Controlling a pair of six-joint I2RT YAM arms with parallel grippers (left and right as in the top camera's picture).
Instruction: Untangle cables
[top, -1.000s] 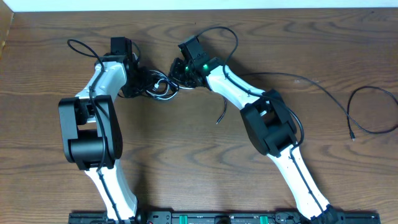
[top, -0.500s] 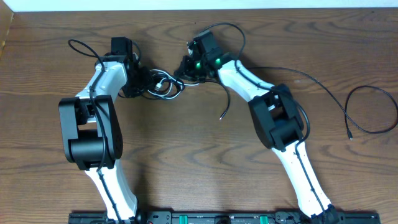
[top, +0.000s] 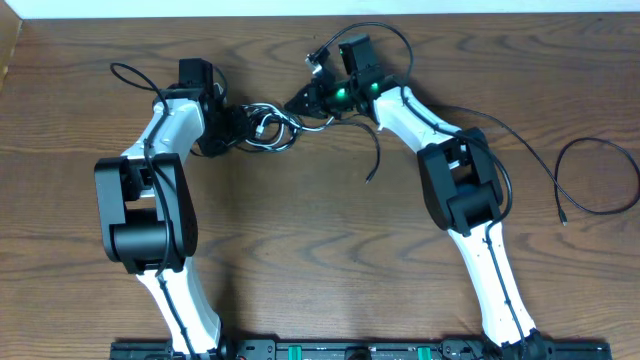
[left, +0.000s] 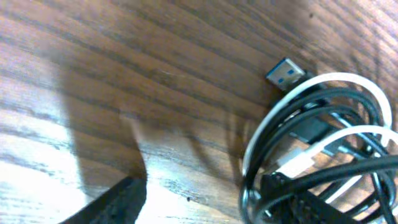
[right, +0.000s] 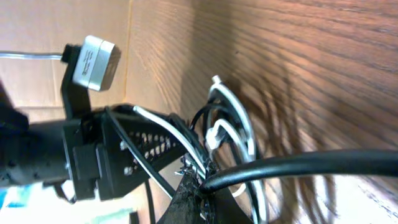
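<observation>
The table (top: 300, 250) is brown wood with plain grain, smooth, and its soft sheen glares pale just beside the left pincer (top: 240, 128). That pincer's finger (left: 118, 200) is matt black. Close by it, the cables (left: 323, 143) have smooth plastic sheaths, the black ones glossy and the white one satin. The plug (left: 286, 71) on the bundle's edge has a bright metal shell with a blue plastic tongue. Behind the pincer, the arm shell (top: 170, 125) is glossy white plastic.
</observation>
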